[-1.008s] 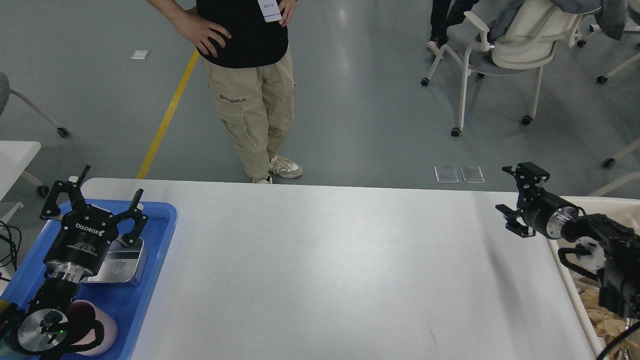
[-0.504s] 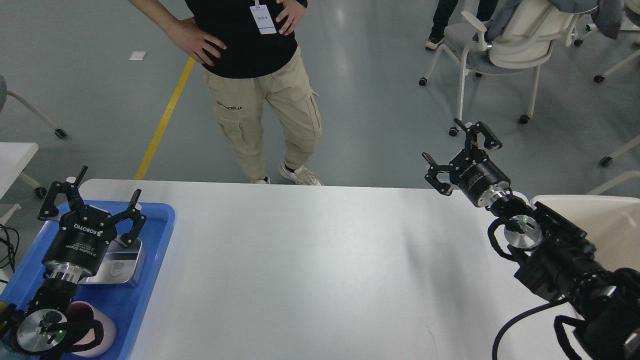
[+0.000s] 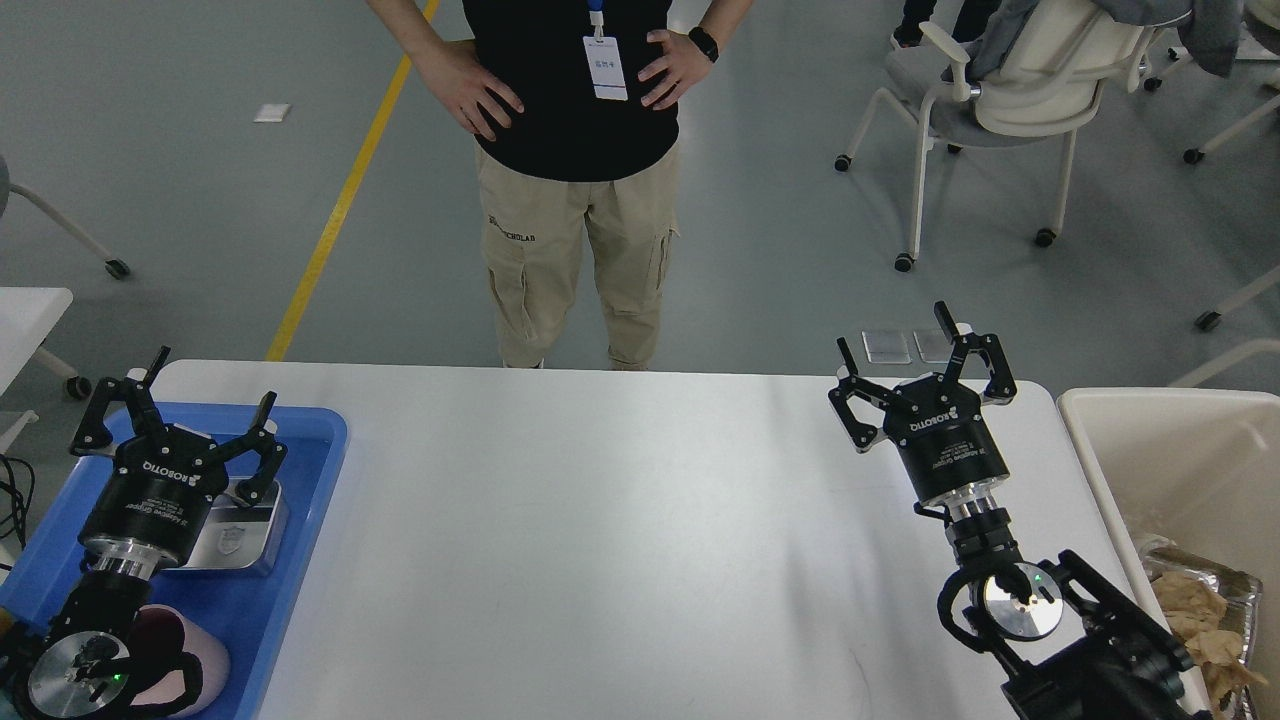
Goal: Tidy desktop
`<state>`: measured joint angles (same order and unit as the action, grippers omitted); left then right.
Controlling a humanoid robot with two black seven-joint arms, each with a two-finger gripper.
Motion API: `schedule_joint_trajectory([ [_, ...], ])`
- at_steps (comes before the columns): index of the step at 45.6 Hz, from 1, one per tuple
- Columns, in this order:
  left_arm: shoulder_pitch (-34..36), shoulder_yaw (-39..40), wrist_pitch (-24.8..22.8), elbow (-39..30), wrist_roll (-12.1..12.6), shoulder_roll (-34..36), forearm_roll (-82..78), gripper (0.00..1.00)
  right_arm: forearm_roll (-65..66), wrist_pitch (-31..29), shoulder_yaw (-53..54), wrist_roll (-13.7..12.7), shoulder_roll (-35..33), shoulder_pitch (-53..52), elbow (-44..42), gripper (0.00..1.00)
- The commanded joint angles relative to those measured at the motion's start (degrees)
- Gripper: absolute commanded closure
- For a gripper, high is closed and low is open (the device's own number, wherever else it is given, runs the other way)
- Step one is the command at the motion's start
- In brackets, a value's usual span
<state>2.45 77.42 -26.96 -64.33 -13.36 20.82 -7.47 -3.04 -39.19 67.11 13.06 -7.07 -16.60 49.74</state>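
The desktop (image 3: 600, 540) is a wide white tabletop with rounded corners; its surface between my arms carries no loose objects. My left gripper (image 3: 205, 382) is open and empty, held above the blue bin (image 3: 310, 480) at the desktop's left end. My right gripper (image 3: 895, 342) is open and empty, held above the desktop's far right part, beside the cream-coloured bin (image 3: 1160, 440).
The blue bin holds a shiny metal container (image 3: 240, 528) and a pink cup (image 3: 195, 655). The cream-coloured bin holds crumpled brown paper and foil (image 3: 1195, 605). A person (image 3: 575, 180) stands just beyond the far edge. An office chair (image 3: 1010, 90) stands behind at the right.
My right arm has swung from the cream bin leftward over the desktop, with the gripper now pointing away from me. The person stepped to the right. My left arm barely moved.
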Motion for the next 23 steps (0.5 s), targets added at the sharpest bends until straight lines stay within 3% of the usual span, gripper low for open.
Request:
schedule_joint_trajectory([
  [1, -0.08, -0.08, 0.25, 0.69, 0.35, -0.08, 0.17, 0.02, 0.84, 1.48, -0.66, 0.04, 0.04, 1.30, -0.95, 0.00],
  [23, 2.64, -0.26, -0.20, 8.95, 0.88, -4.21, 2.72, 0.02, 1.37, 2.37, -2.24, -0.23, 0.04, 1.30, -6.49, 0.00],
])
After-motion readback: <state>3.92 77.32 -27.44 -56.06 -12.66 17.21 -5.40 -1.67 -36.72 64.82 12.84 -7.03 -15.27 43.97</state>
